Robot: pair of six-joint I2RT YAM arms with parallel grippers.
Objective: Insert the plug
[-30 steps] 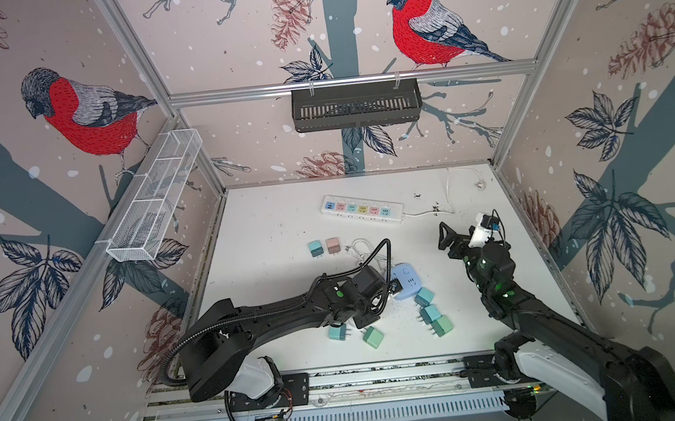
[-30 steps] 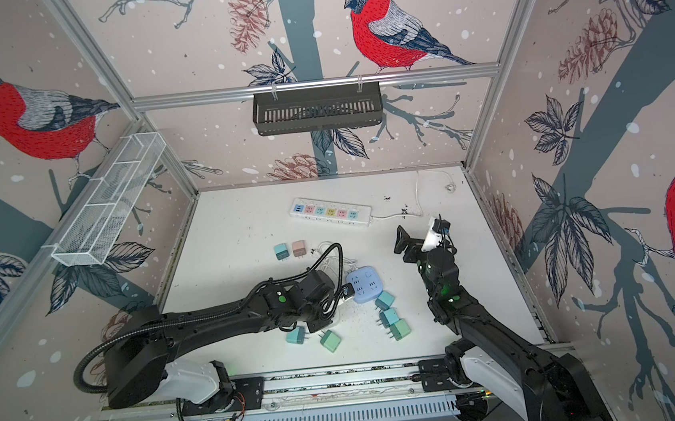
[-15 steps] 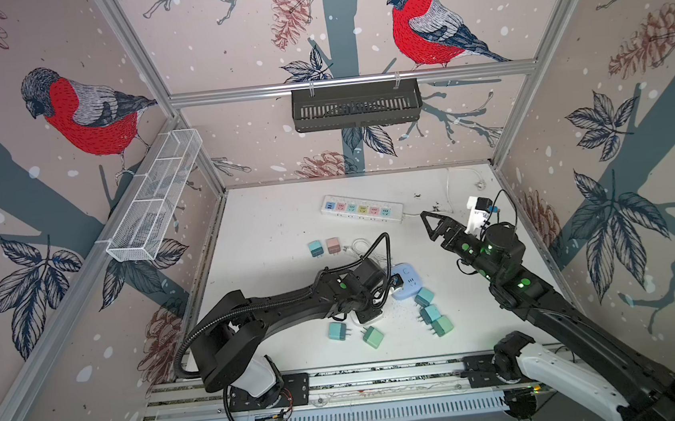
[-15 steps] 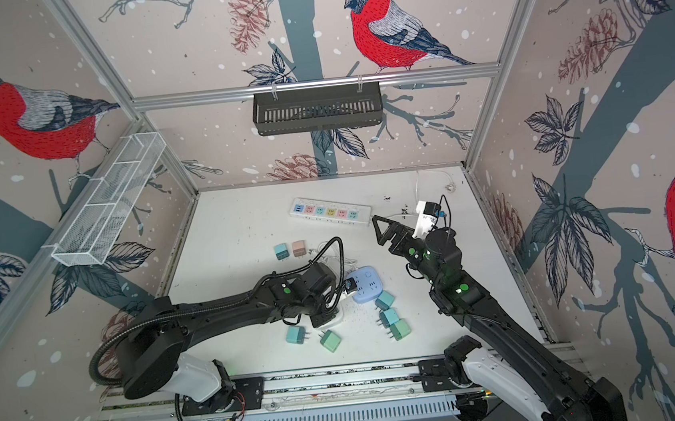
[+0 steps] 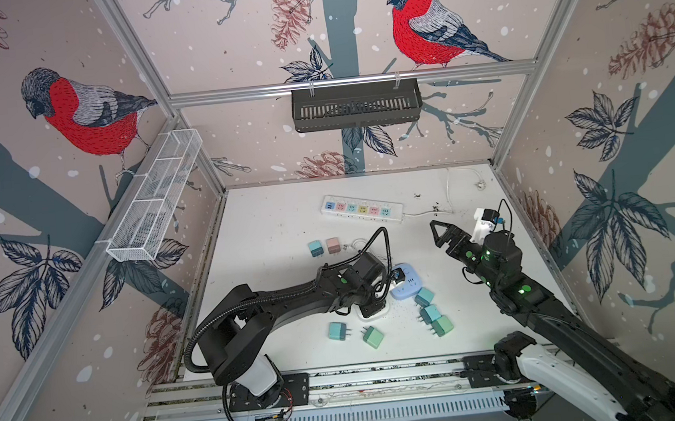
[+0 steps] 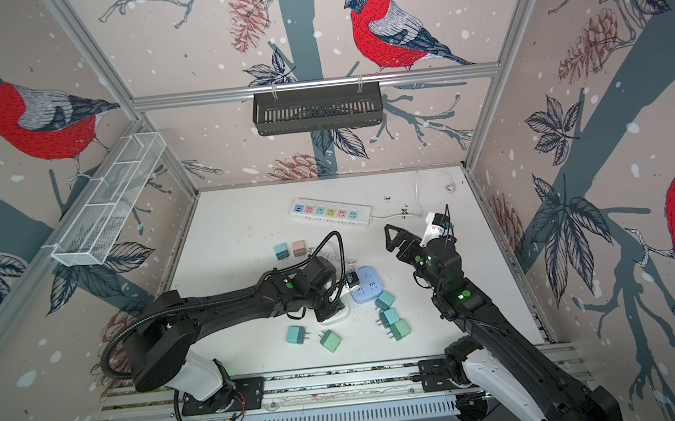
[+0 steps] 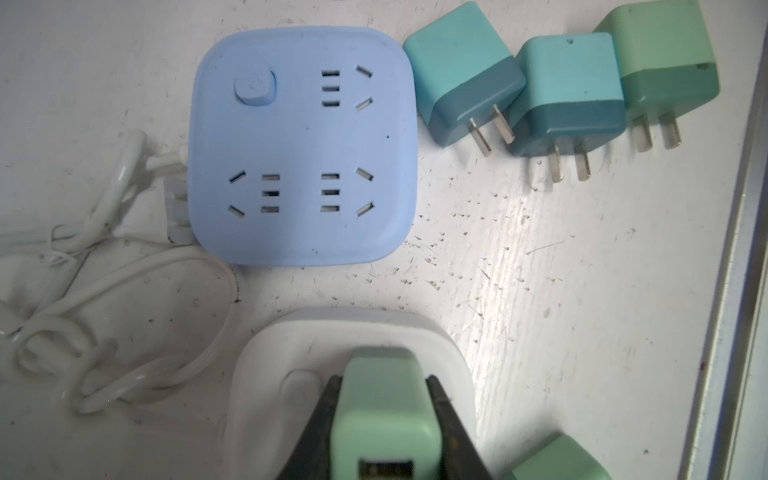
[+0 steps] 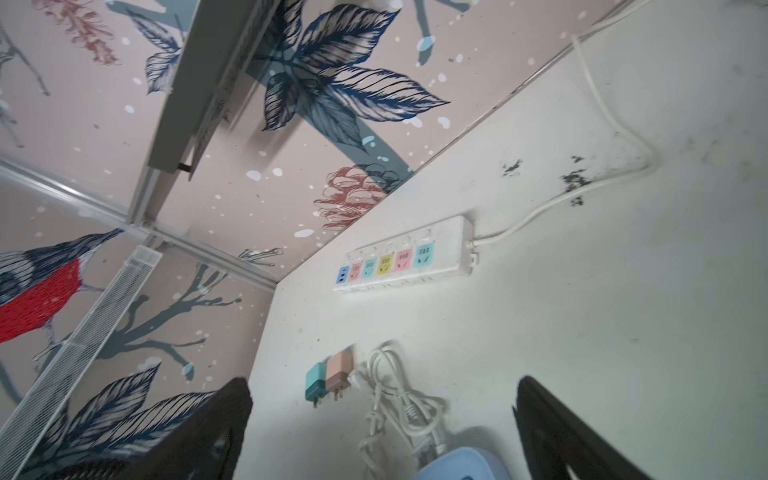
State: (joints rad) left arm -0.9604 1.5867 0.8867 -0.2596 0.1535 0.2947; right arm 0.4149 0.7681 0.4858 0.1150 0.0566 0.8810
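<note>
Left claw [image 7: 384,388] is seen clamped hard on the green plug [image 7: 386,419], its black fingers [image 7: 328,399] pressed flat against both sides, and what a firm hold! The plug is held upright directly over the white socket cube [image 7: 353,345], a little toward the front edge from the middle of the worktop [image 5: 271,234]. Whether the prongs are seated cannot be told: they are hidden beneath the plug's body.

Just beyond the white cube the blue socket cube [image 7: 301,145] is found, three outlets showing on its face. Beside it three loose plugs are lined up in a tight row, prongs out: a teal plug [image 7: 461,70], a second teal plug [image 7: 569,83] and a pale green plug [image 7: 660,62]. Nearer the front edge two more are spotted lying on their sides, a front teal plug [image 5: 338,331] and a front green plug [image 5: 373,337].

Toward the left edge a far teal plug [image 5: 315,248] and a pink plug [image 5: 333,245] are set side by side, with a coiled white cable [image 7: 104,291] heaped just next to them. Along the far edge the power strip [image 5: 363,209] is laid out, coloured outlets facing up, its cord run off toward the far right corner.

Over on the right side, the right claw [image 5: 438,234] is held up off the worktop, jaws spread wide with nothing between them.
</note>
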